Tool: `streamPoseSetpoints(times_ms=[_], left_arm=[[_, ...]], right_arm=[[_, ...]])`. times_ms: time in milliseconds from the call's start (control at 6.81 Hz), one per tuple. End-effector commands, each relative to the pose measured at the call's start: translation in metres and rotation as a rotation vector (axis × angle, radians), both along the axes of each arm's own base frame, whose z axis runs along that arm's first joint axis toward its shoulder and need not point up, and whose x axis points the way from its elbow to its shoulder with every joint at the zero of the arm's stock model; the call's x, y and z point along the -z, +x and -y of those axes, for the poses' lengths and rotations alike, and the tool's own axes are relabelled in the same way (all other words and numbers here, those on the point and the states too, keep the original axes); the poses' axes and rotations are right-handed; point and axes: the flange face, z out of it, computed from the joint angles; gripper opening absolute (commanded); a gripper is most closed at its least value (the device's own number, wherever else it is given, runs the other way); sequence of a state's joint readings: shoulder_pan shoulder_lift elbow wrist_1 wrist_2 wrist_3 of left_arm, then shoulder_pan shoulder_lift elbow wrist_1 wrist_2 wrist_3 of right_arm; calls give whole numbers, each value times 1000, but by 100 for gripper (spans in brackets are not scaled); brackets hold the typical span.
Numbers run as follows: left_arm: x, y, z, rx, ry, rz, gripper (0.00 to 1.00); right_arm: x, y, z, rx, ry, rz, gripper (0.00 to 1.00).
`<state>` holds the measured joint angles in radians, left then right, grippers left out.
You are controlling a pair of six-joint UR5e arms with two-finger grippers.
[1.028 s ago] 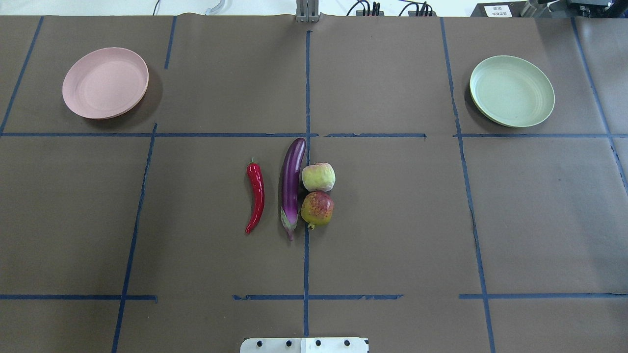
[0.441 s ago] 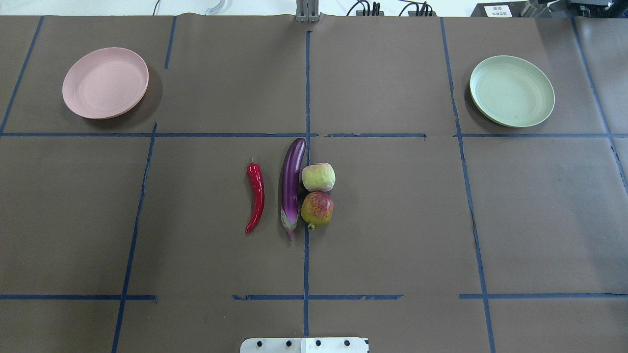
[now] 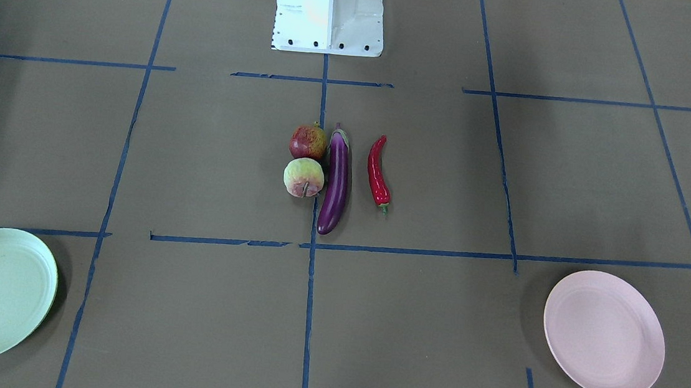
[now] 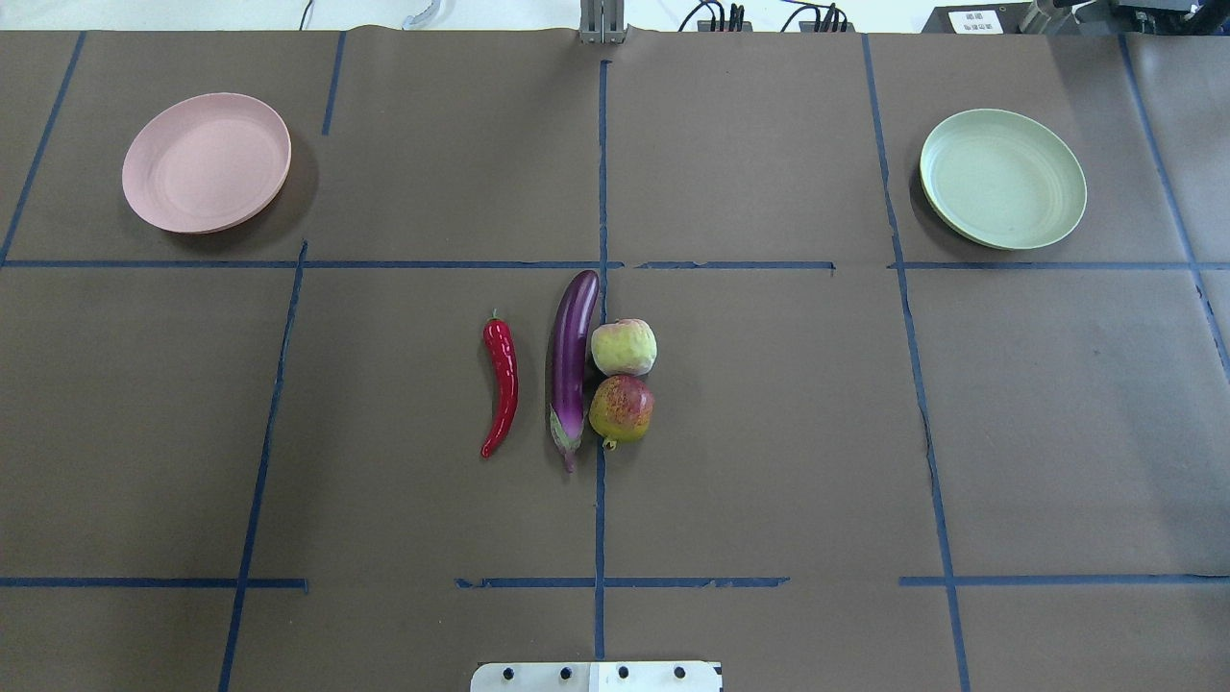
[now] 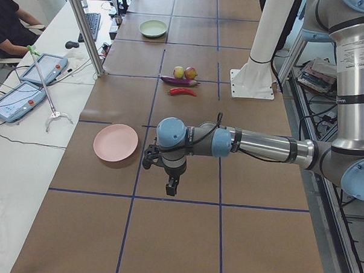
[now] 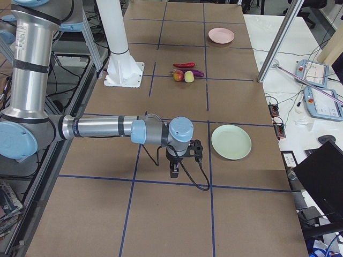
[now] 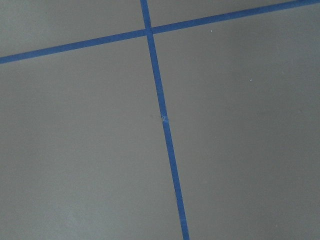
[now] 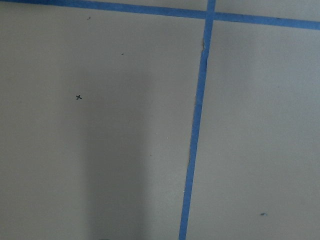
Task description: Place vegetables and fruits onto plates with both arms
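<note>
The purple eggplant (image 4: 570, 360) lies at the table's middle, with the red chili pepper (image 4: 502, 384) to its left. The pale apple-like fruit (image 4: 624, 347) and the pomegranate (image 4: 622, 409) sit against its right side. The pink plate (image 4: 207, 161) is at the far left and the mint green plate (image 4: 1002, 178) at the far right; both are empty. My left gripper (image 5: 171, 187) hangs over bare table beside the pink plate (image 5: 116, 142). My right gripper (image 6: 174, 172) hangs near the green plate (image 6: 231, 142). Both show only in the side views, so I cannot tell whether they are open or shut.
The white base block (image 3: 330, 11) stands at the robot's edge of the table. Blue tape lines cross the brown cover. A side desk with tablets (image 5: 43, 67), a metal post (image 5: 84, 29) and a seated person (image 5: 9, 20) lie beyond the far edge.
</note>
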<state>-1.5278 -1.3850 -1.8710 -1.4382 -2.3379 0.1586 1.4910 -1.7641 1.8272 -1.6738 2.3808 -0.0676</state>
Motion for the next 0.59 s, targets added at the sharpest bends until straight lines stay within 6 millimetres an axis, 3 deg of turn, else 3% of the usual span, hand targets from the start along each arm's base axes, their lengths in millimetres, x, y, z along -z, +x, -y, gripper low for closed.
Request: streamPoseSetpoints(times_ms=[0, 294, 441], left_arm=[[1, 0, -1, -1, 5, 1, 100], [4, 0, -3, -7, 38, -6, 100], [1, 0, -6, -7, 34, -7, 100]], right_arm=[[9, -2, 2, 2, 20, 15, 100], [37, -29, 17, 41, 231, 47, 100], [58, -66, 23, 43, 254, 70, 100]])
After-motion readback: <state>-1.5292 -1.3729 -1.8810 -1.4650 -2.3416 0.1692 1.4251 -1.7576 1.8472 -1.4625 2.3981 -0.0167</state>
